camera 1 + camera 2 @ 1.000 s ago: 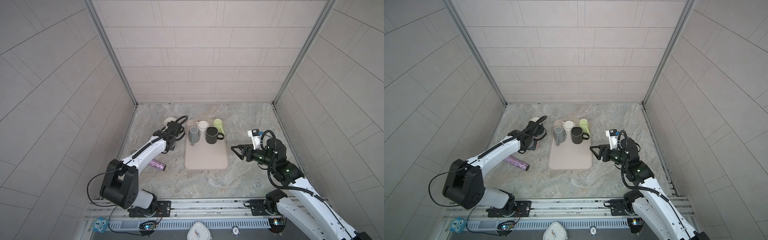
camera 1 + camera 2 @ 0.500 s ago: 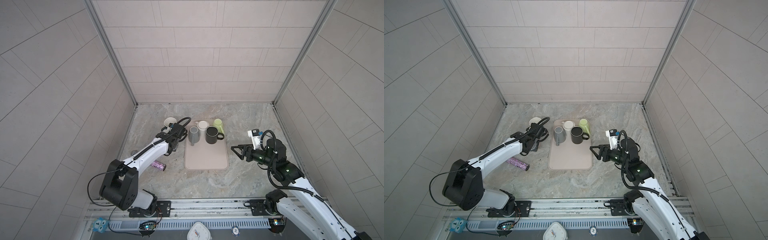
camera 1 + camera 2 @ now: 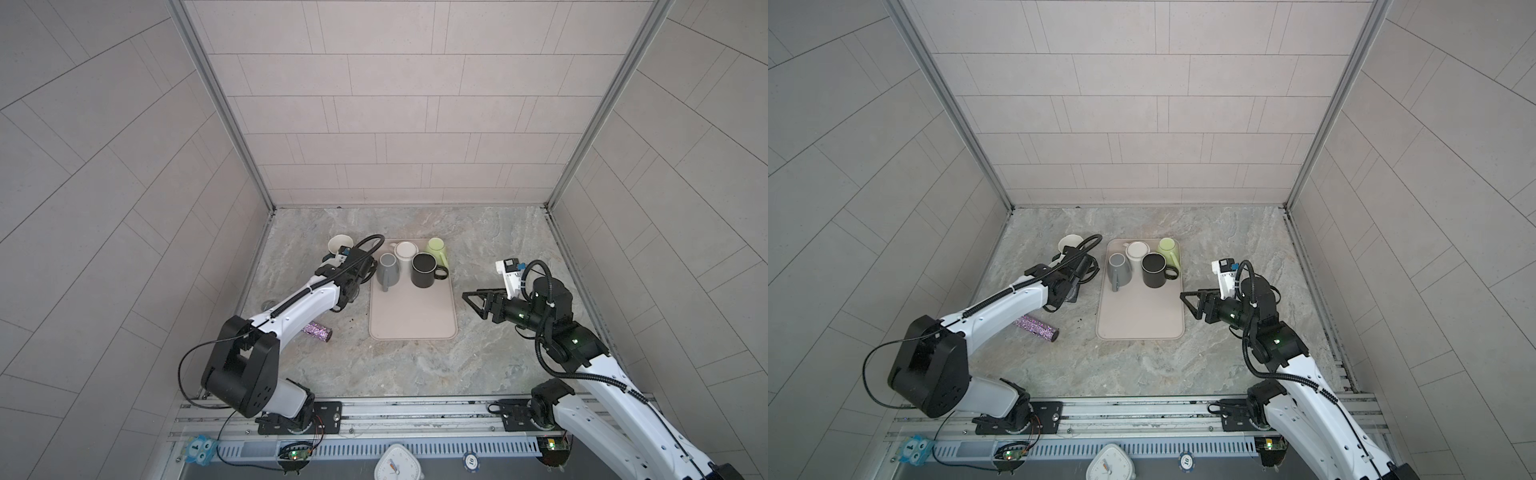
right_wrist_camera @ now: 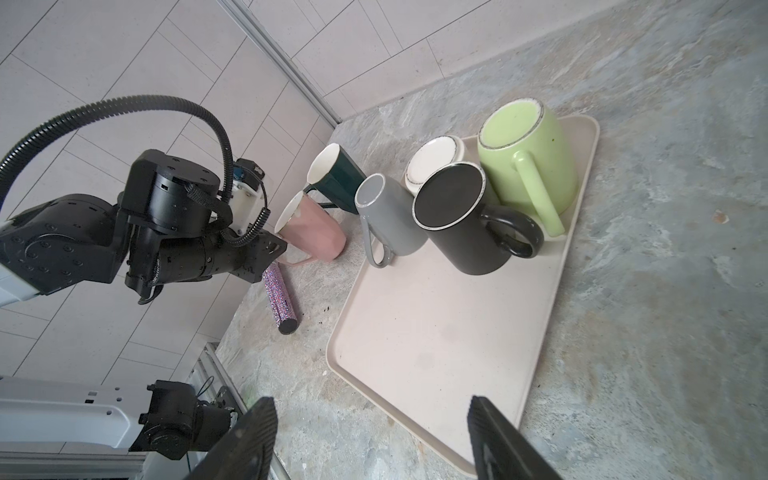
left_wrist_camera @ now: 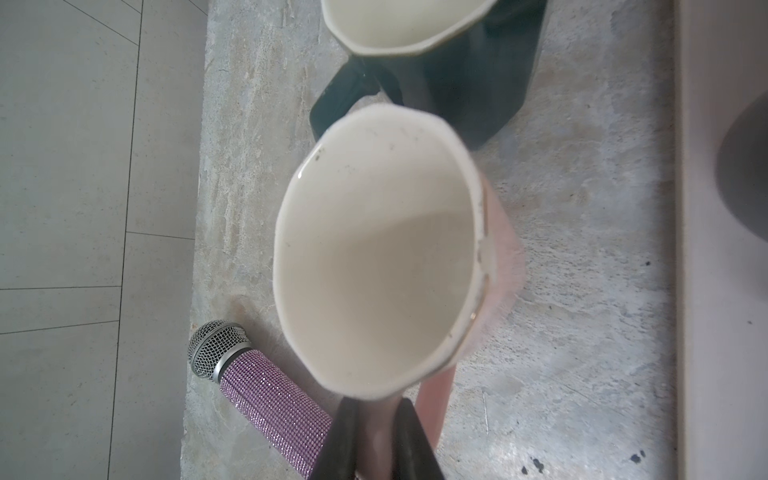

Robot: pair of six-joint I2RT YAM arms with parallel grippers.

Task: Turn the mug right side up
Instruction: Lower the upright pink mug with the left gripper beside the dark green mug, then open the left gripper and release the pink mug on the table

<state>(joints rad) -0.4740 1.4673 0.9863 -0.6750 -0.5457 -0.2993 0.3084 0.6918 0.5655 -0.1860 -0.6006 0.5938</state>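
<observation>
Pink ceramic mug (image 4: 316, 232) with a cream inside sits in the left end effector (image 4: 279, 249), whose two dark fingers (image 5: 347, 432) are clamped shut on the mug's pink handle. The mug is tilted, its mouth turned up and towards the left wrist camera, so that view is filled by its open rim (image 5: 374, 257). Its base lies low over the grey marbled bench (image 4: 665, 291), just beside the left edge of the beige plastic tray (image 4: 415, 353); I cannot tell if the base touches the bench. A dark green mug (image 4: 336, 183) stands just behind it, and a sparkly purple microphone (image 4: 282, 299) lies on the bench near it.

On the tray's far end stand a grey mug (image 4: 390, 216), a white mug (image 4: 434, 164), a black mug (image 4: 465, 224) and a light green mug (image 4: 536, 166). The right end effector (image 3: 471, 301) hangs above the bench to the right of the tray, fingers spread wide apart, holding nothing.
</observation>
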